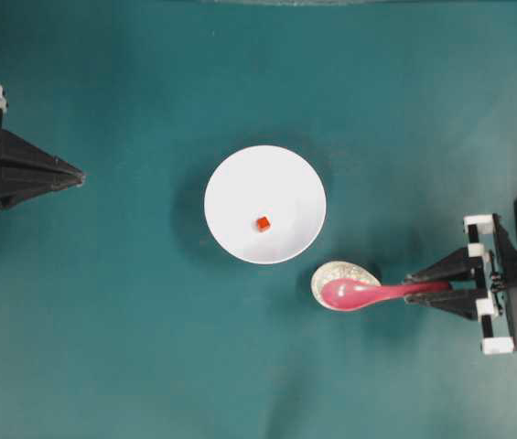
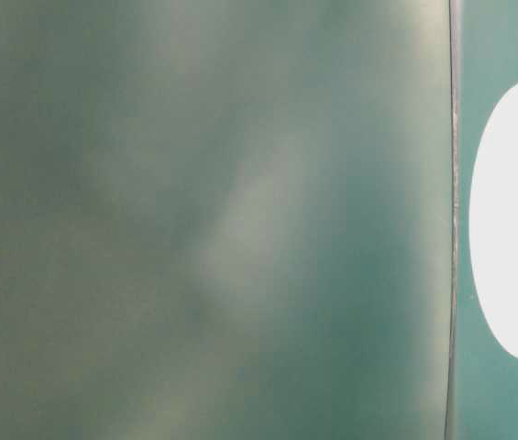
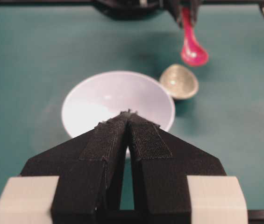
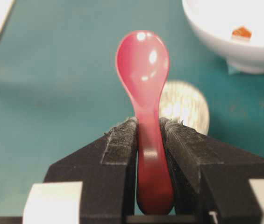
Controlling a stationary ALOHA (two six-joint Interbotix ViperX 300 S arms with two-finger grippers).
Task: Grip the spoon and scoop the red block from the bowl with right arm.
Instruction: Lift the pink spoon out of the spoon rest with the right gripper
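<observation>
Table [image 1: 102, 347] of teal carries a white bowl [image 1: 265, 205] at centre, the red block [image 1: 263, 223] lying inside it. Right gripper [image 4: 149, 125] clamps the spoon [image 4: 143, 74] by its handle, scoop raised above the speckled rest [image 1: 339, 273] just beside the bowl. Left gripper [image 3: 128, 114] sits closed, well apart at the left edge.

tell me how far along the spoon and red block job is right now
Done: the right gripper is shut on the spoon handle, and the left wrist view shows the spoon lifted above its speckled rest. In hand: carrying it toward the bowl. Left: the red block sits unscooped in the bowl. The left gripper is shut and away from the bowl.
</observation>
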